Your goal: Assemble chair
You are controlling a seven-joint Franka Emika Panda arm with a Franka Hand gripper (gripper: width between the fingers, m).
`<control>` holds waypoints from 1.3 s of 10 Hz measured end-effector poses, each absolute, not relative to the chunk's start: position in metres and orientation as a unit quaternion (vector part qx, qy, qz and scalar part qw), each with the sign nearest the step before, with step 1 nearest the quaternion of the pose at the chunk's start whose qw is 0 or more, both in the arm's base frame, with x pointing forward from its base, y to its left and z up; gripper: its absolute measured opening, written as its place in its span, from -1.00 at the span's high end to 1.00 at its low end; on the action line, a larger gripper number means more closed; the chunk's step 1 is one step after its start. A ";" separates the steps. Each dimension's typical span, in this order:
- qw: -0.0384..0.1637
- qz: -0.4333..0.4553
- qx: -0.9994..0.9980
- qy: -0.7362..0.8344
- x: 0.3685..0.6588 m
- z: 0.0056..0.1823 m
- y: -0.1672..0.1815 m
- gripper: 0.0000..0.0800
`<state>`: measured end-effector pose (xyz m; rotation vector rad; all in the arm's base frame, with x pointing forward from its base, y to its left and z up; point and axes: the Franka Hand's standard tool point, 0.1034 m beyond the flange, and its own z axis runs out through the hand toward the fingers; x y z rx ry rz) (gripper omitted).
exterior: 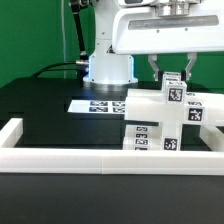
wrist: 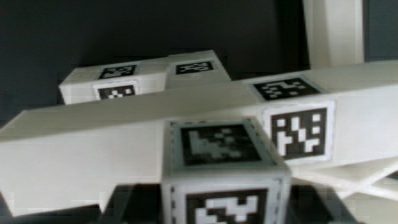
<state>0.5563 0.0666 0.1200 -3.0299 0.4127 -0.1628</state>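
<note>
Two dark fingers point(exterior: 156, 68) of the gripper point(exterior: 171, 72) stand a little apart around the top of an upright tagged post point(exterior: 172, 92), seemingly closed on it, though actual contact is not plain from either view. That post stands directly beneath the gripper with its long axis vertical, rising from the chair point(exterior: 160, 118) assembly, whose long horizontal bar point(wrist: 160, 130) crosses it at right angles. Matte white, blocky and studded with black-and-white square tags, the chair stands just behind the white border frame point(exterior: 60, 155), towards the exterior view's right of the marker board point(exterior: 98, 104).
</note>
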 end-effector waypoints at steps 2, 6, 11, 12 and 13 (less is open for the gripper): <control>0.052 -0.053 -0.973 0.217 0.556 0.120 0.065 0.29; 0.074 -0.054 -0.912 0.401 0.558 0.120 0.065 0.29; 0.097 -0.038 -0.802 0.587 0.560 0.120 0.071 0.29; 0.101 -0.034 -0.777 0.621 0.559 0.120 0.073 0.29; 0.102 -0.032 -0.766 0.633 0.559 0.120 0.074 0.29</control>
